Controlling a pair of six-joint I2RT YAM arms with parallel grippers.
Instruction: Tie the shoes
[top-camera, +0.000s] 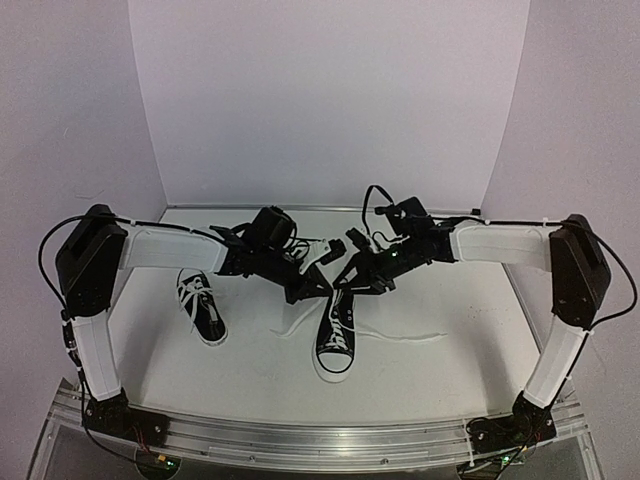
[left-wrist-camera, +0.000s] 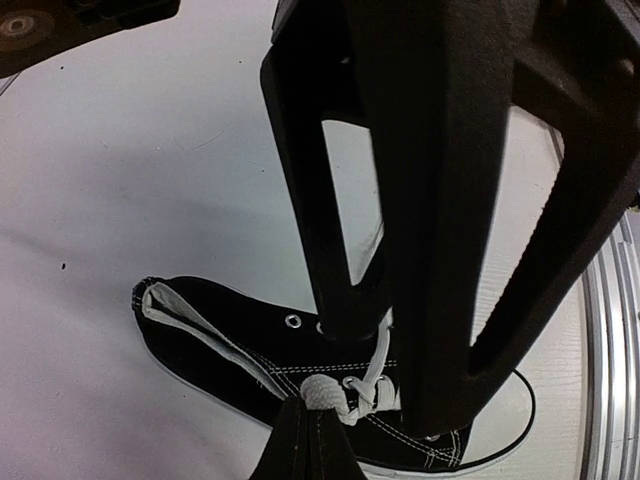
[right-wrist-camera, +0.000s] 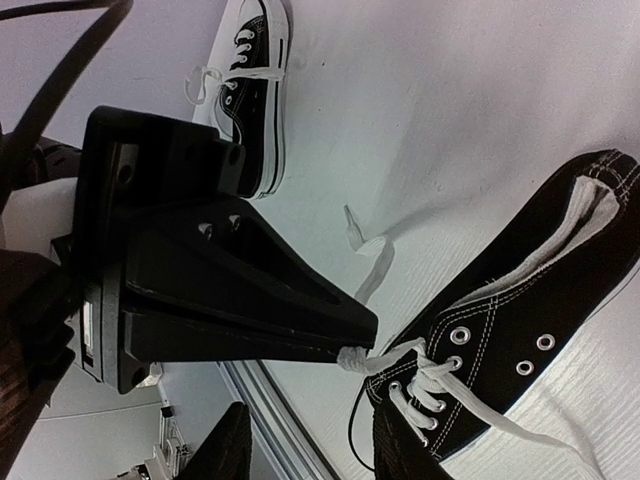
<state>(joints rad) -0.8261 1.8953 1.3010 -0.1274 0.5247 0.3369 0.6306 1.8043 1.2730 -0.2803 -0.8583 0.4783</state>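
Two black shoes with white laces lie on the white table: one at the left (top-camera: 202, 312), toe toward the near edge, and one in the middle (top-camera: 337, 338). My left gripper (left-wrist-camera: 310, 405) hovers over the middle shoe (left-wrist-camera: 230, 340) and is shut on a bunched bit of its white lace (left-wrist-camera: 327, 392). My right gripper (right-wrist-camera: 310, 440) faces it closely over the same shoe (right-wrist-camera: 520, 330), jaws apart, with nothing seen between them. In the top view both grippers meet above the shoe's opening, left (top-camera: 312, 285) and right (top-camera: 350, 280). A loose lace end (right-wrist-camera: 375, 265) trails on the table.
An aluminium rail (top-camera: 320, 435) runs along the near edge. White backdrop walls close the back and sides. Another lace end (top-camera: 405, 336) stretches right of the middle shoe. A black cable (top-camera: 375, 200) loops above the right wrist.
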